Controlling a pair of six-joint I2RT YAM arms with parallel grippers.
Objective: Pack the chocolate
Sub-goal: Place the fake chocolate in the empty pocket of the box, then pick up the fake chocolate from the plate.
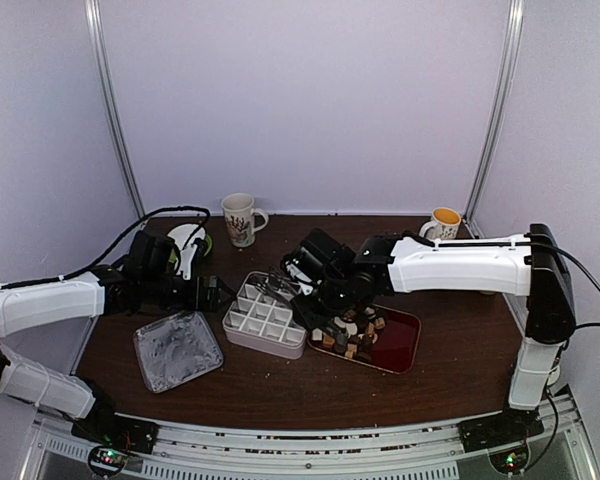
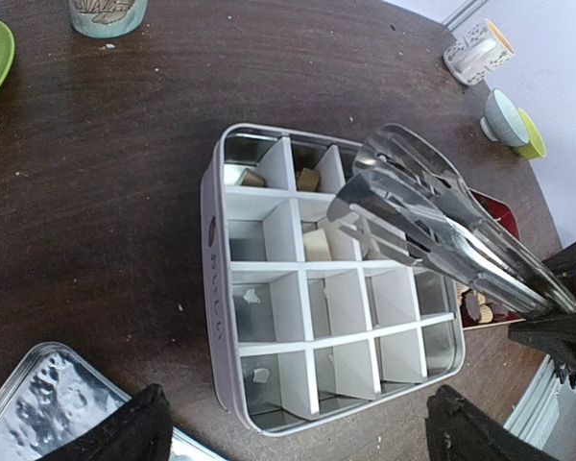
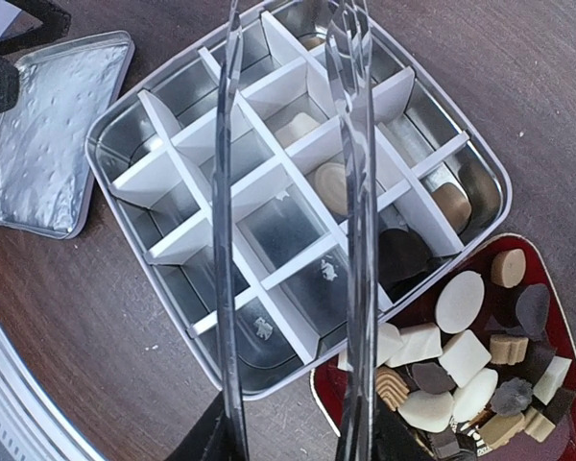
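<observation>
Across dark table (image 1: pixel 450 375), right arm (image 1: pixel 460 265) stretches left, holding tongs (image 2: pixel 432 216) above tin (image 2: pixel 211 279).

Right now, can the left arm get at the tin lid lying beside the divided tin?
Likely yes. The left gripper is open, close beside the lid; nothing lies on it, and the tongs are over the divided tin, away from it.

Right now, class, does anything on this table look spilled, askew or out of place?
Pale crumbs lie in several empty compartments of the divided tin, and a few specks dot the table beside it. The tin's lid lies apart at an angle. I see no damage.
</observation>
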